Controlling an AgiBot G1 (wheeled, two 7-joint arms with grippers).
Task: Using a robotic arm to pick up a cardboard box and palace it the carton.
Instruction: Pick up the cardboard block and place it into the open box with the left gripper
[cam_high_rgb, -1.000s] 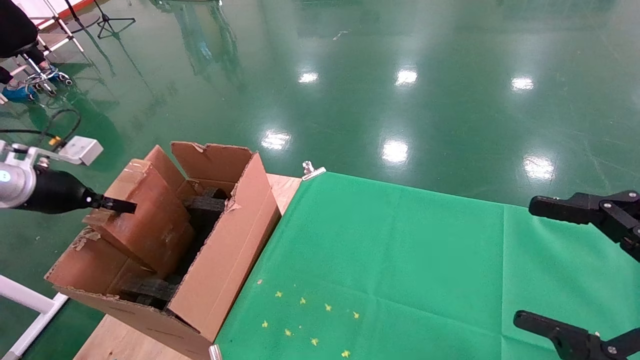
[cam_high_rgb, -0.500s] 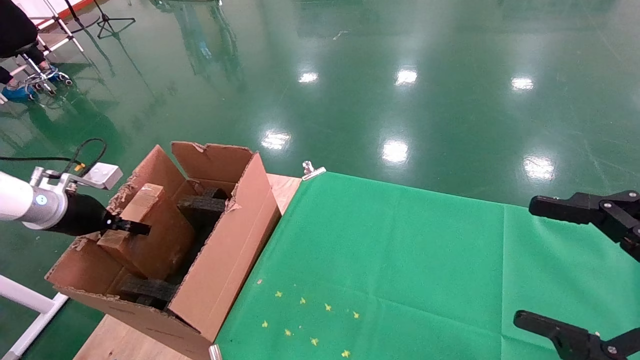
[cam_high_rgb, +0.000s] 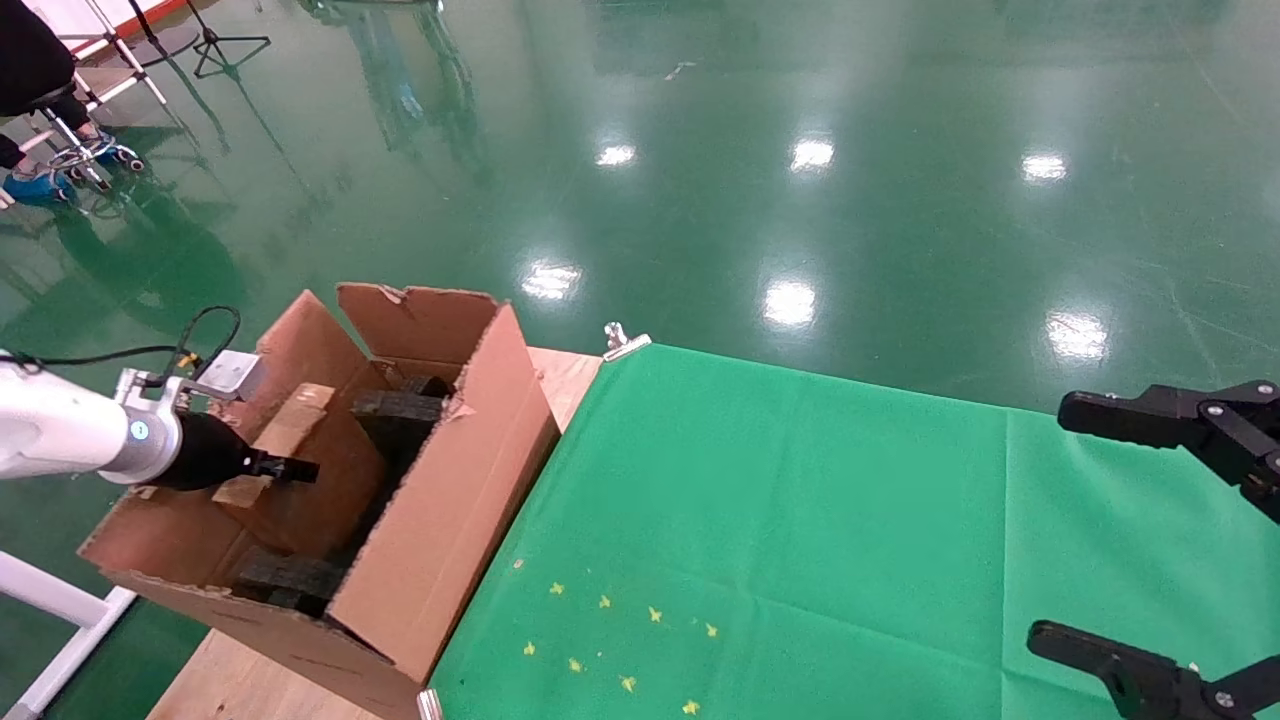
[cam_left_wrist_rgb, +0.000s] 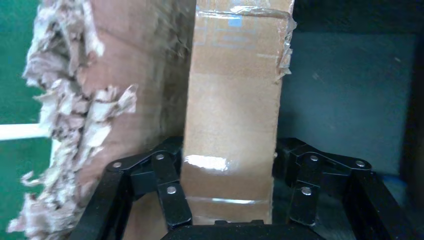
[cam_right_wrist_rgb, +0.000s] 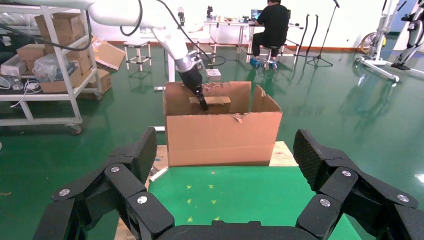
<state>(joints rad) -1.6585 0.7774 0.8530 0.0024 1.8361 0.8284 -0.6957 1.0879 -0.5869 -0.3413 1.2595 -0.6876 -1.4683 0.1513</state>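
Observation:
My left gripper (cam_high_rgb: 285, 468) is shut on the small brown cardboard box (cam_high_rgb: 318, 470) and holds it low inside the large open carton (cam_high_rgb: 450, 510) at the table's left end. In the left wrist view the box (cam_left_wrist_rgb: 232, 120) stands between the black linked fingers (cam_left_wrist_rgb: 167, 187), beside a torn carton flap (cam_left_wrist_rgb: 75, 115). Black foam pieces (cam_high_rgb: 400, 408) lie inside the carton, next to the box. The right wrist view shows the carton (cam_right_wrist_rgb: 222, 137) from the front, with the left arm reaching into it. My right gripper (cam_high_rgb: 1150, 530) is open and parked over the green cloth at the right.
The green cloth (cam_high_rgb: 800, 520) covers the wooden table to the right of the carton, with small yellow marks (cam_high_rgb: 620, 630) near the front. A metal clip (cam_high_rgb: 625, 340) holds the cloth's far corner. A white frame rail (cam_high_rgb: 60, 600) stands left of the table. A person sits far back.
My left gripper has lowered the cardboard box deeper into the carton, moving down and slightly right. The right arm has not moved.

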